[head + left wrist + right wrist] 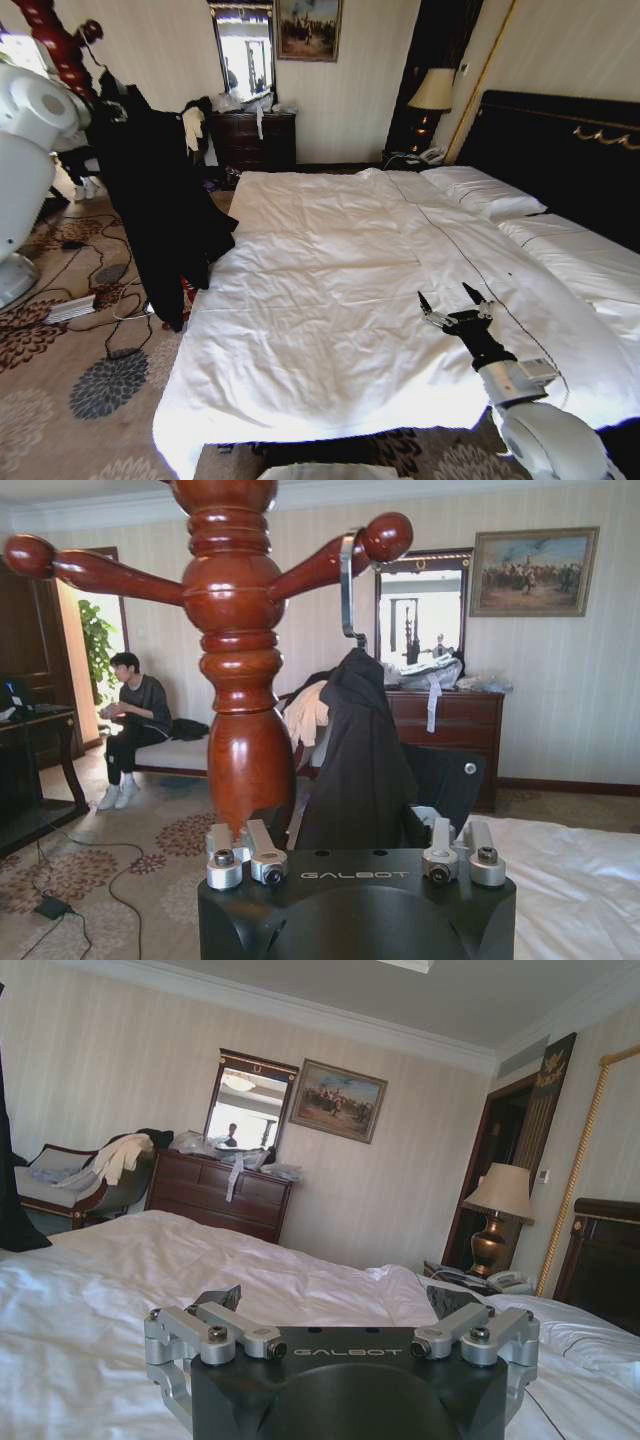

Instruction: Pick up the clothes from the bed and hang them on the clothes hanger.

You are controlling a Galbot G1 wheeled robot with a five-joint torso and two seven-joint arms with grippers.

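The clothes [150, 200], one long black coat, hang down beside the bed's left edge from the clothes hanger [55, 40]. In the left wrist view the coat's [355, 750] silver hook [347, 585] is looped over a knobbed peg of the red-brown clothes hanger [235, 630]. My left gripper [350, 848] is open just short of the coat and holds nothing. My left arm [30, 120] is raised beside the stand. My right gripper [450, 302] is open low over the white duvet of the bed [330, 260], empty, as the right wrist view of the gripper [340, 1305] confirms.
The black headboard [560, 140] is at the right. A dark dresser [255, 138] with a mirror, a chair draped with pale garments [90, 1170], and a lamp [432, 95] on a nightstand line the far wall. Cables and a power strip [70, 308] lie on the patterned carpet.
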